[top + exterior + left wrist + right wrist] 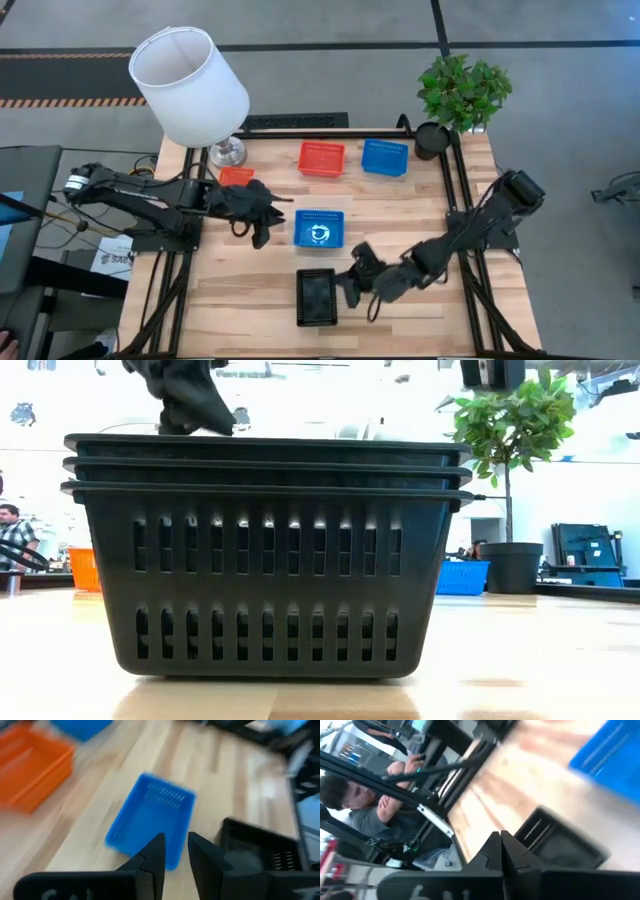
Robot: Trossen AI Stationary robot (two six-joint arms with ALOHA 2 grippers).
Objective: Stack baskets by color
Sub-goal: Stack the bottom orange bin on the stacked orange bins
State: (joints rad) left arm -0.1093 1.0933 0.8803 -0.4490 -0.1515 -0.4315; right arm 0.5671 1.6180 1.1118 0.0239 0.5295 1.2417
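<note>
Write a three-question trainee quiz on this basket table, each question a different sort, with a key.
1. True or false: the black basket stack holds three nested baskets.
2. The nearest basket ahead of the left gripper is: A red-orange, B blue, C black.
3. Fill in: the right gripper has its fingers ____.

Key: 1 true, three rims show in the low view. 2 B, the blue basket. 3 shut, beside the black stack.
</note>
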